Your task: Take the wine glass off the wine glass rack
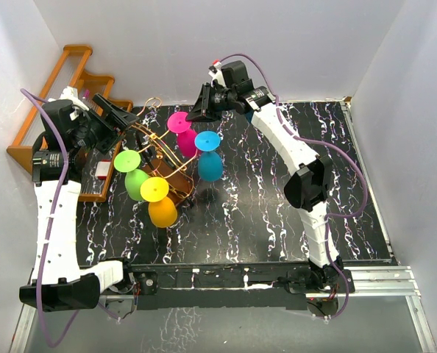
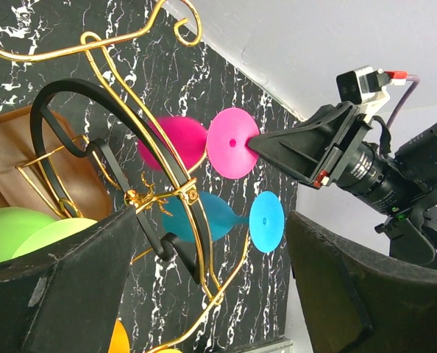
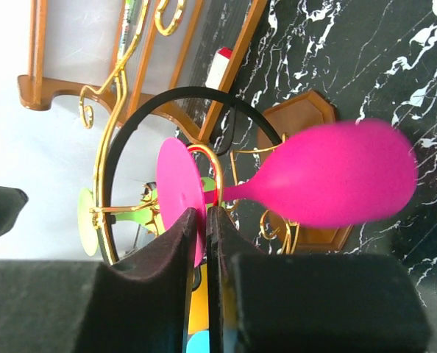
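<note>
At the far left of the overhead view, an orange-brown wooden stepped shelf (image 1: 77, 62) stands against the white wall. Just right of it, the left gripper (image 1: 129, 119) reaches toward the wire stand; its own camera shows its two dark fingers spread wide with nothing between them. Next comes the wine glass rack (image 2: 34, 158), a stand of thin gold-copper wire with curled scroll ends on a glossy brown wooden base, standing on the black, white-veined marble table (image 1: 277, 220). Four coloured glasses hang from it bowl-down, their flat round feet uppermost: a green glass (image 1: 136, 182) on the left, a glass with a yellow foot and an orange bowl (image 1: 162, 212) nearest the arms, then the pink wine glass (image 3: 336, 173) at the back and a blue glass (image 1: 211, 167) to the right. The pink wine glass is bright magenta and opaque, with a rounded bowl, a short stem and a flat disc foot (its bowl looks slightly blurred in the right wrist view). Its stem sits inside a gold wire loop of the rack. Farthest right, the right gripper (image 3: 204, 217) has its fingers pressed nearly together on the edge of the pink foot, pinching the disc between them.
</note>
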`<state>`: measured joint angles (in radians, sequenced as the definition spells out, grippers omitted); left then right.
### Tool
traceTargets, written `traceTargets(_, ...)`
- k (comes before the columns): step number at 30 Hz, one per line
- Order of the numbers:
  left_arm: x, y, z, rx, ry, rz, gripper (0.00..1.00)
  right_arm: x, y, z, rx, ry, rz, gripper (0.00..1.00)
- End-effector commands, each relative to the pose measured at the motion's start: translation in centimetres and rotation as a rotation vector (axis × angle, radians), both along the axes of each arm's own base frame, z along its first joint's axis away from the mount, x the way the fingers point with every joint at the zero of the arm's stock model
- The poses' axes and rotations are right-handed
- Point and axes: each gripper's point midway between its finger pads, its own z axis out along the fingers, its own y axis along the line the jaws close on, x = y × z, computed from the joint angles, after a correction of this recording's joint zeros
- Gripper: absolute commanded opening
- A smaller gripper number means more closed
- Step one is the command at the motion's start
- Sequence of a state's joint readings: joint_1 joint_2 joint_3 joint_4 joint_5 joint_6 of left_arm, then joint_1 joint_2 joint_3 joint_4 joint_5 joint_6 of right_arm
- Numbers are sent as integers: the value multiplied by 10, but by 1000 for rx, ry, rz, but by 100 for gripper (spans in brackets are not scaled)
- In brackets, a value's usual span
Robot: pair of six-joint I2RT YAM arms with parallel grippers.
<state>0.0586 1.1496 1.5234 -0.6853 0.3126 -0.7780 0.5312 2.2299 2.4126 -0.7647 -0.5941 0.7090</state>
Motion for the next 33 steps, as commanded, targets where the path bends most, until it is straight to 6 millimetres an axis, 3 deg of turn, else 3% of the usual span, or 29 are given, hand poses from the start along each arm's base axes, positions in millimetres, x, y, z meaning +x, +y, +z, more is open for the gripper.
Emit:
traceTargets(1, -6, 0, 12, 10, -48, 0, 79, 2, 7, 40, 80, -102, 11, 8)
traceTargets(17, -11, 0, 23, 8, -79, 8, 79, 17, -3, 79, 210, -128, -118, 8)
traceTargets(20, -12, -1, 27, -4, -95, 5, 84, 17, 2, 84, 246, -125, -98, 8)
traceTargets(23, -12, -6, 33, -33, -118, -8, 97, 17, 6, 86, 278, -130, -78, 8)
traceTargets(33, -9, -23, 45, -151, -184, -74, 97, -2, 17, 92, 336, -113, 43, 8)
